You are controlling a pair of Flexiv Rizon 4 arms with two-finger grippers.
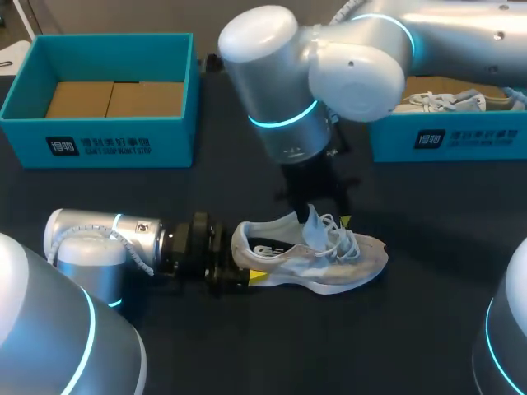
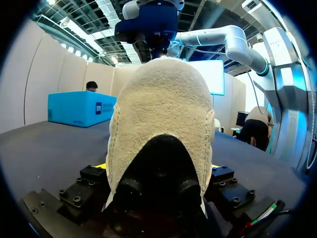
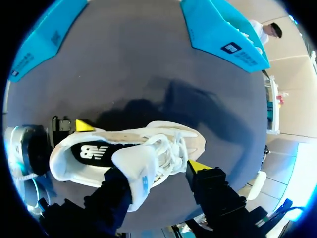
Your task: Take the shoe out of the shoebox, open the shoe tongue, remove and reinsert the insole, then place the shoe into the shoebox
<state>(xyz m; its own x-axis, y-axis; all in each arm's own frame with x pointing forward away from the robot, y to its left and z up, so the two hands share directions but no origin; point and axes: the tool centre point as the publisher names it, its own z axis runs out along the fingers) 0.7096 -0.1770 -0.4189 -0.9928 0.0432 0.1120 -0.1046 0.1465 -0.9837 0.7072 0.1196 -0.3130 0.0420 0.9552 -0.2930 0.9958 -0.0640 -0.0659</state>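
Observation:
A white and beige sneaker (image 1: 329, 259) stands upright on the dark table, toe pointing right. My left gripper (image 1: 243, 262) comes in low from the left and is shut on its heel. In the left wrist view the heel (image 2: 158, 129) fills the space between the fingers, whose yellow tips barely show. My right gripper (image 1: 327, 218) hangs over the shoe's opening. In the right wrist view the gripper (image 3: 161, 173) stands open astride the raised tongue (image 3: 136, 173) and the laces (image 3: 171, 151). The tongue rests against one finger, and the other fingertip (image 3: 198, 166) is beside the shoe.
An open teal shoebox (image 1: 99, 136) with a cardboard floor stands at the back left. A second teal box (image 1: 445, 140) at the back right holds another shoe (image 1: 445, 100). My right arm's wrist hangs over the table's middle back.

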